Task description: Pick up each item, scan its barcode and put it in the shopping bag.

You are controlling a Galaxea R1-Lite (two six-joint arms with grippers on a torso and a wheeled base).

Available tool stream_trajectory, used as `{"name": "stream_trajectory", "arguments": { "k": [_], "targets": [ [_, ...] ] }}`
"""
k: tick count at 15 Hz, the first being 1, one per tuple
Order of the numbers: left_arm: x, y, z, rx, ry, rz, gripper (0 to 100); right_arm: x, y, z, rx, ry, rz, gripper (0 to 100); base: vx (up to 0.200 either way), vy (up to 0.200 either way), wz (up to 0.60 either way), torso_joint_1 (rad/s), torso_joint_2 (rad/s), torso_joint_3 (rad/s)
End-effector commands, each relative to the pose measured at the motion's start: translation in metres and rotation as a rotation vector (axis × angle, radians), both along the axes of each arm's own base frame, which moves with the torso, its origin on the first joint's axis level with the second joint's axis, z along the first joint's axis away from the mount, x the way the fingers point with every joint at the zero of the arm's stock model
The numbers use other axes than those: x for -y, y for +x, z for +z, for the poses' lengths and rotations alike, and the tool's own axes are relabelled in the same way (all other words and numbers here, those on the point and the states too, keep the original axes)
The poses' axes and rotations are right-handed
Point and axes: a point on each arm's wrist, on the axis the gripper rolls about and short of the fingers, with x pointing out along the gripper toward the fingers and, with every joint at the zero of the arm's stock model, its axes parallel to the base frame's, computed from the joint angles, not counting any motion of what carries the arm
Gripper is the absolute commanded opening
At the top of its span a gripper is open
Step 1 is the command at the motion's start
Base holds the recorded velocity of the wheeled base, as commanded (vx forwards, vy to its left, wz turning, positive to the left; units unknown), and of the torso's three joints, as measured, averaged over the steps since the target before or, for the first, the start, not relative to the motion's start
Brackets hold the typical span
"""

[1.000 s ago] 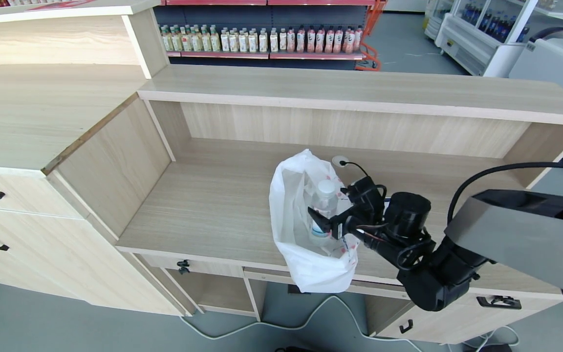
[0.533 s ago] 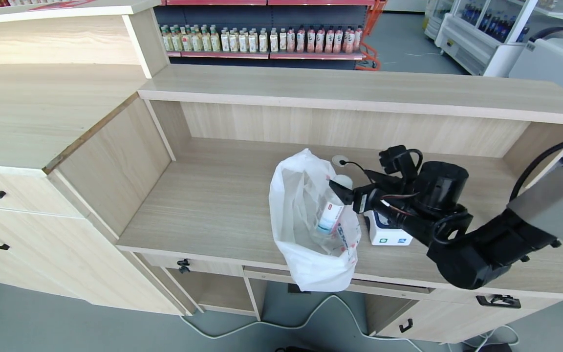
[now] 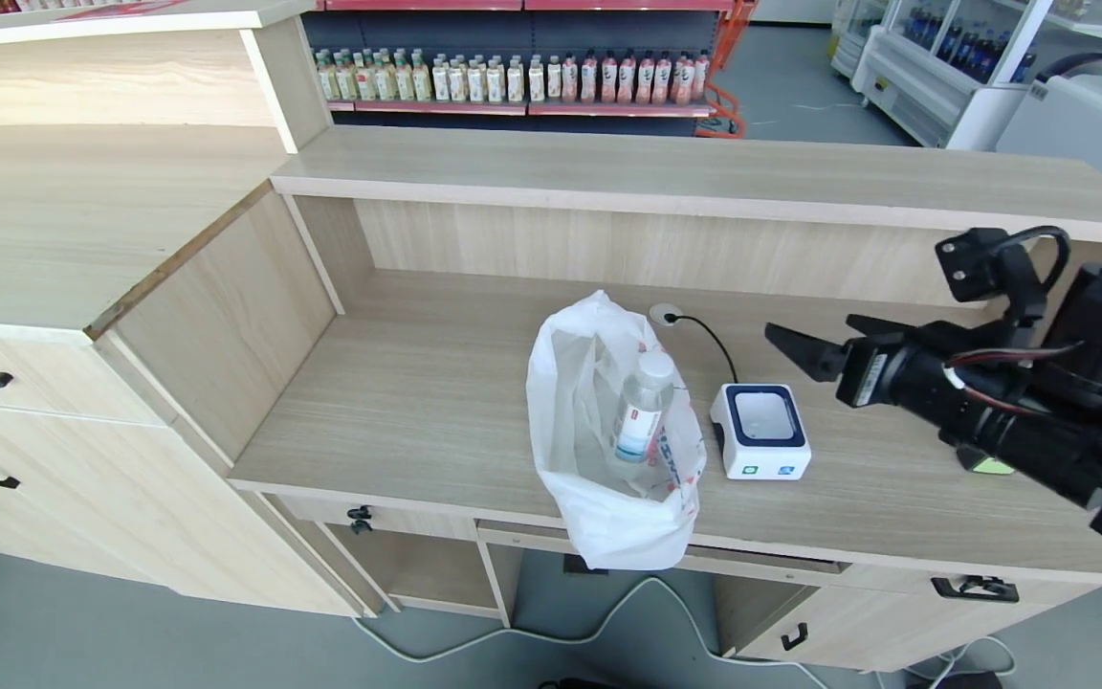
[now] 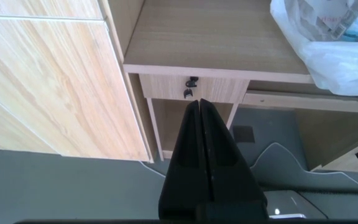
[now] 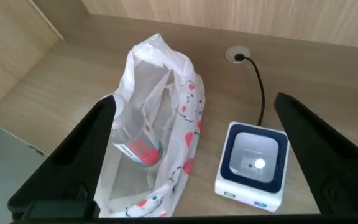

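Observation:
A white shopping bag [image 3: 589,478] stands open at the front edge of the wooden counter [image 3: 417,402]. Inside it a clear water bottle [image 3: 644,407] with a white cap leans upright. Right of the bag sits the white barcode scanner [image 3: 761,431]. My right gripper [image 3: 811,335] hangs open and empty above the counter, to the right of the scanner. From its wrist I look down on the bag [image 5: 166,81], bottle [image 5: 135,140] and scanner [image 5: 253,162]. My left gripper [image 4: 199,109] is shut, high near the counter's front edge, left of the bag [image 4: 334,56].
A black cable runs from the scanner to a grommet [image 3: 666,314] in the counter. A raised ledge [image 3: 704,182] bounds the back and a side panel [image 3: 226,316] the left. A small green item [image 3: 988,466] lies under my right arm.
My right gripper let go of the bottle in the bag, then rose and drew back to the right, uncovering the scanner. The bottle now leans in the bag.

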Motion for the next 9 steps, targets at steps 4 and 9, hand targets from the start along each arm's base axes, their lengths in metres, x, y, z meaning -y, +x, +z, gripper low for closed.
{"name": "stream_trajectory", "arguments": {
  "k": [4, 9],
  "targets": [
    [0.000, 0.000, 0.000, 0.000, 0.000, 0.000, 0, 0.071, -0.095, -0.007, -0.094, 0.035, -0.251, 100, 0.000, 0.000, 0.00, 0.000, 0.00, 0.000],
    [0.000, 0.000, 0.000, -0.001, -0.002, 0.002, 0, 0.099, -0.109, -0.018, -0.216, -0.053, -0.431, 100, 0.000, 0.000, 0.00, 0.000, 0.00, 0.000]
  ]
}}
